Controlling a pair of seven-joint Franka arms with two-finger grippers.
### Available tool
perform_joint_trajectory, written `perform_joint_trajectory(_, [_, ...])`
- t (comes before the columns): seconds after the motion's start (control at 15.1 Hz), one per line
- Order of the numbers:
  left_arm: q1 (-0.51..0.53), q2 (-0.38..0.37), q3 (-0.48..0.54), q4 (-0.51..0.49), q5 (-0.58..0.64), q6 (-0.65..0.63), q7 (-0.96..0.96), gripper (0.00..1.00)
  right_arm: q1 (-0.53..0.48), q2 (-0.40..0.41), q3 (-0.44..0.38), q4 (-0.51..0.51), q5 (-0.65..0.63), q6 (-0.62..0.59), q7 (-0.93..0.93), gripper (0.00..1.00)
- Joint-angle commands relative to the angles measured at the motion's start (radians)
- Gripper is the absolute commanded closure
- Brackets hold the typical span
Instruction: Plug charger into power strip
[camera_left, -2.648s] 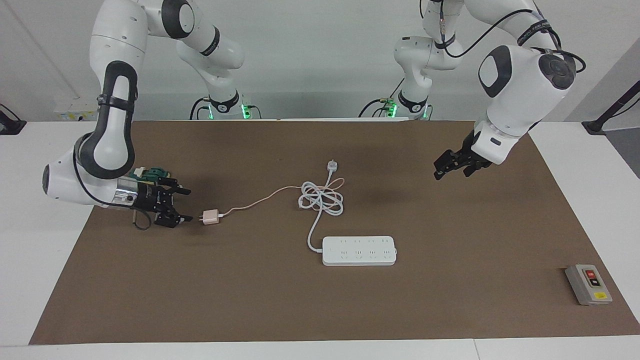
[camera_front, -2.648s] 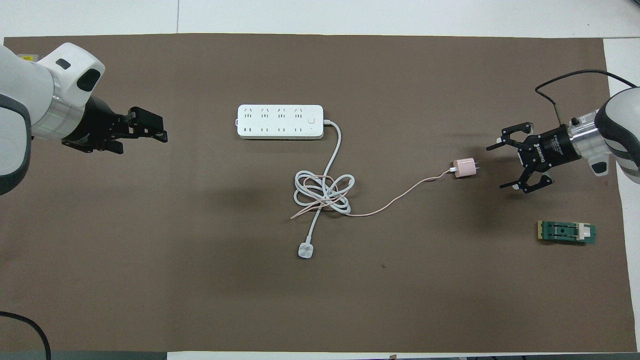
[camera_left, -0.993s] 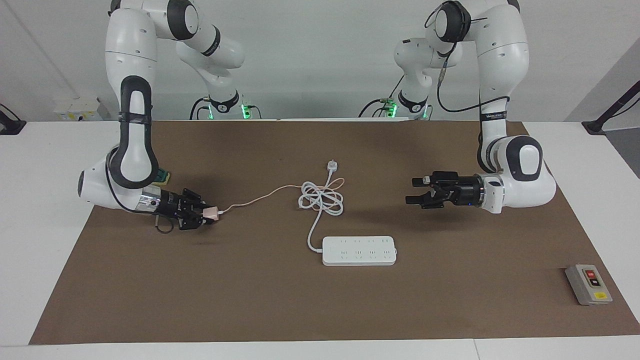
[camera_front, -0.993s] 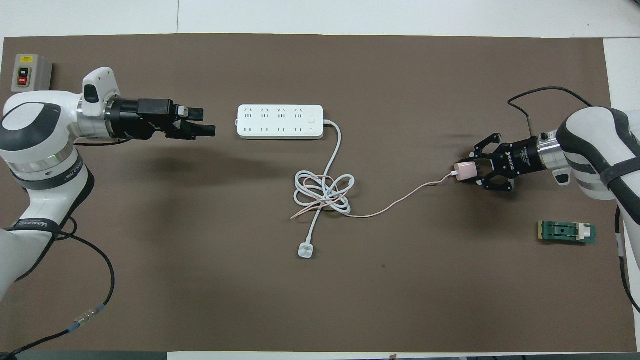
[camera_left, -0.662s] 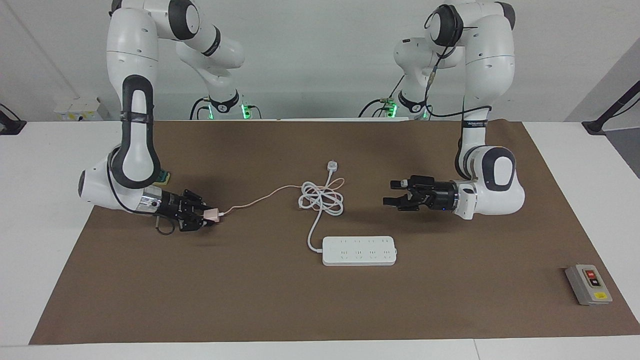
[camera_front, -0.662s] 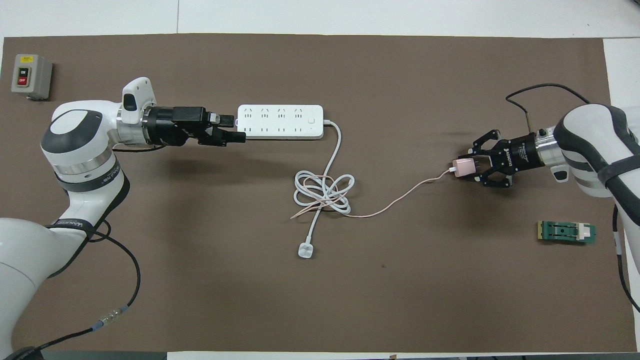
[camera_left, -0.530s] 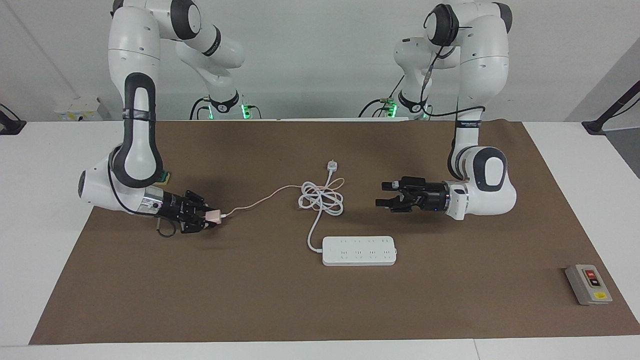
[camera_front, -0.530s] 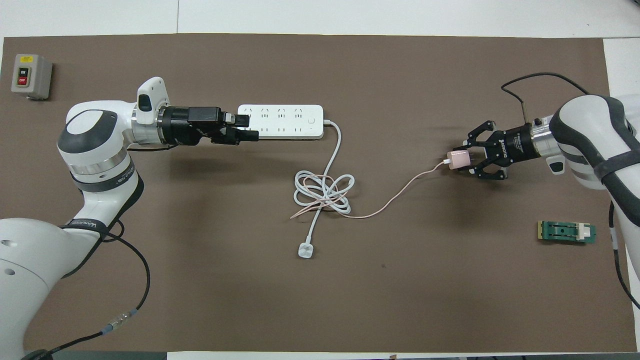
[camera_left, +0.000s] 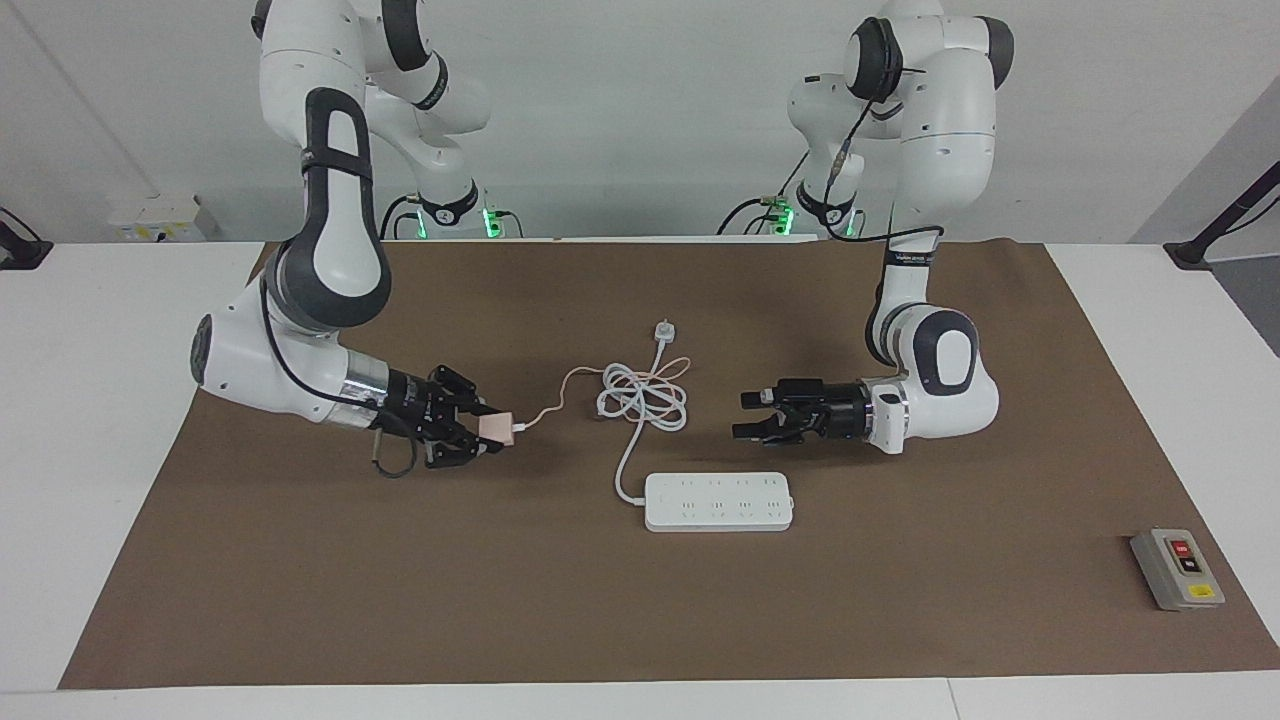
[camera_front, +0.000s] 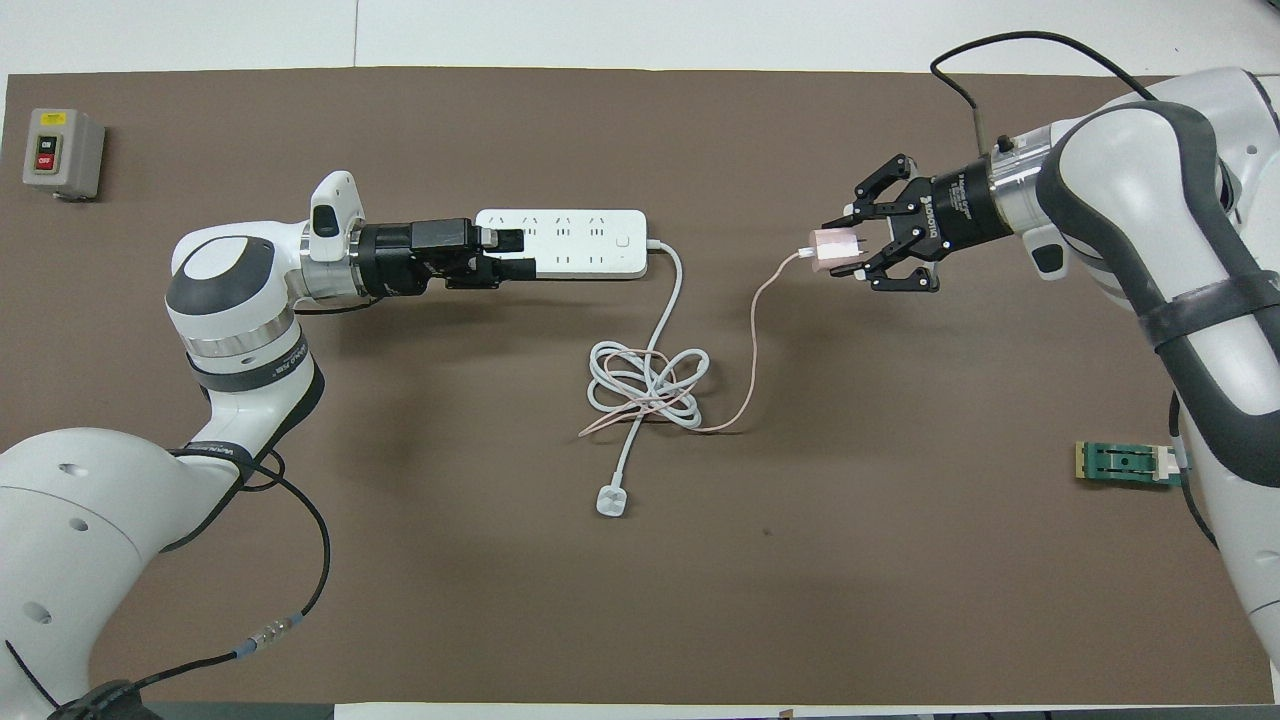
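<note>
The pale-pink charger (camera_left: 498, 428) (camera_front: 828, 250) hangs above the brown mat, with my right gripper (camera_left: 483, 429) (camera_front: 852, 247) shut on it and its thin pink cable trailing down to the cord coil. The white power strip (camera_left: 718, 501) (camera_front: 585, 243) lies flat on the mat, sockets up. My left gripper (camera_left: 742, 415) (camera_front: 520, 253) is open, held level and low over the strip's end toward the left arm. Nothing is between its fingers. A stretch of mat lies between the charger and the strip's cord end.
The strip's thick white cord lies coiled (camera_left: 643, 397) nearer the robots than the strip and ends in a white plug (camera_left: 663, 330). A grey switch box (camera_left: 1177, 568) (camera_front: 62, 153) sits at the left arm's end. A green part (camera_front: 1133, 464) lies at the right arm's end.
My right gripper has closed on the charger, lifted it and carried it toward the strip, bending the pink cable. My left gripper has swung in over the strip's end.
</note>
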Motion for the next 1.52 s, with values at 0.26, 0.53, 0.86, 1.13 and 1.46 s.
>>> perform_joint_trajectory(0.26, [-0.009, -0.023, 0.003, -0.035, -0.051, 0.015, 0.031, 0.0, 0.198, 0.037, -0.003, 0.06, 0.057, 0.132, 0.108, 1.0])
perform_joint_trajectory(0.53, [-0.009, -0.034, 0.003, -0.034, -0.052, 0.014, 0.031, 0.0, 0.298, 0.074, -0.004, 0.118, 0.057, 0.223, 0.2, 1.0])
perform_joint_trajectory(0.86, [-0.027, -0.036, -0.015, -0.032, -0.094, 0.033, 0.04, 0.0, 0.361, 0.172, -0.004, 0.247, 0.054, 0.261, 0.309, 1.0])
perform_joint_trajectory(1.13, [-0.033, -0.065, -0.014, -0.049, -0.094, 0.057, 0.043, 0.0, 0.381, 0.209, -0.004, 0.292, 0.052, 0.295, 0.344, 1.0])
perform_joint_trajectory(1.46, [-0.048, -0.079, -0.012, -0.058, -0.093, 0.104, 0.048, 0.0, 0.381, 0.243, -0.004, 0.346, 0.052, 0.298, 0.364, 1.0])
